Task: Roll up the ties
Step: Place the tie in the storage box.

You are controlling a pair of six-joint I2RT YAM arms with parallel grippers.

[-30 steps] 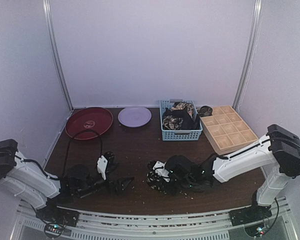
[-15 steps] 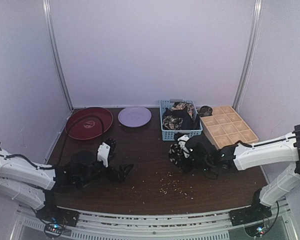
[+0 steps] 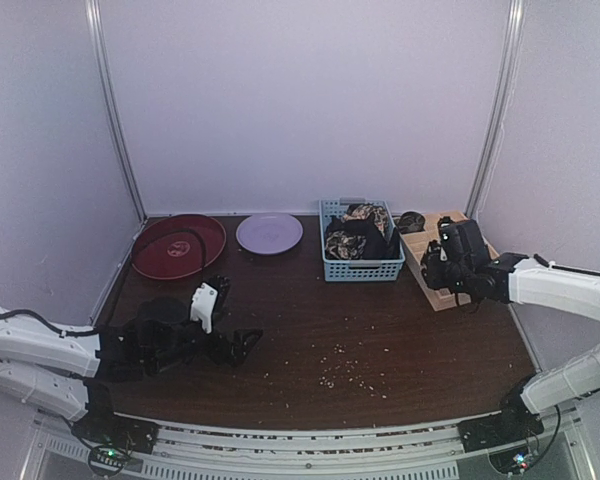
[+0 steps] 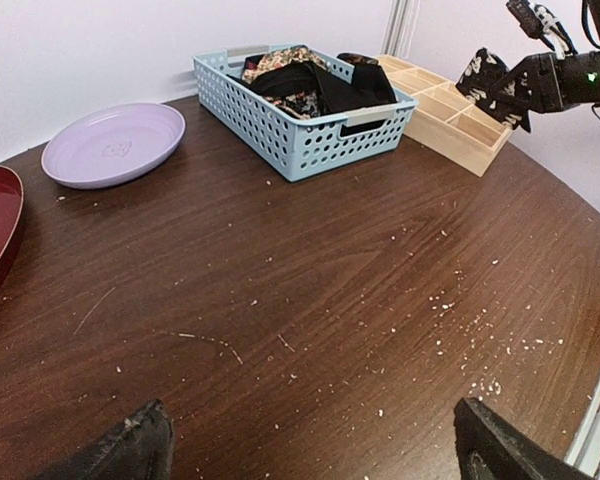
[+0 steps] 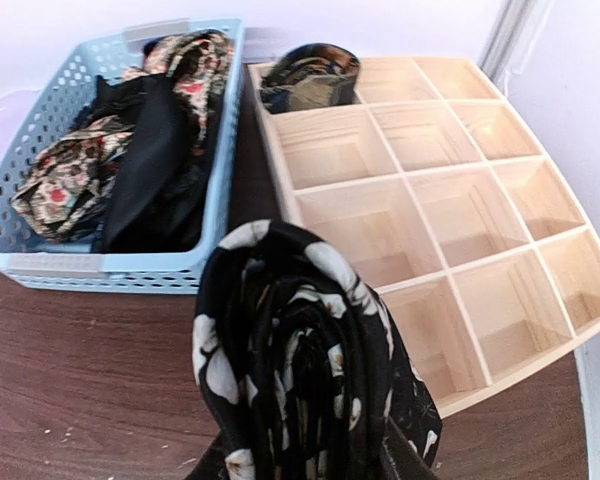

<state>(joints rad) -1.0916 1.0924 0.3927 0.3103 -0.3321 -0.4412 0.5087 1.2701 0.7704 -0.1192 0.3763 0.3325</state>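
One rolled tie (image 5: pixel 300 350) gripped, one in tray (image 5: pixel 500 130), two plates (image 3: pixel 269 233)

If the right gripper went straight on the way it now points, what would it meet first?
Most likely the wooden tray. The rolled tie in the right gripper jaws would reach one of its empty near-left compartments first. Depth is unclear, so I cannot tell which cell.

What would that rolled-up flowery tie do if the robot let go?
Probably soft and squashy: the rolled tie bulges unevenly in the right gripper. It might loosen once released, since the ties in the basket lie floppy and crumpled. A tray compartment would likely hold it coiled.
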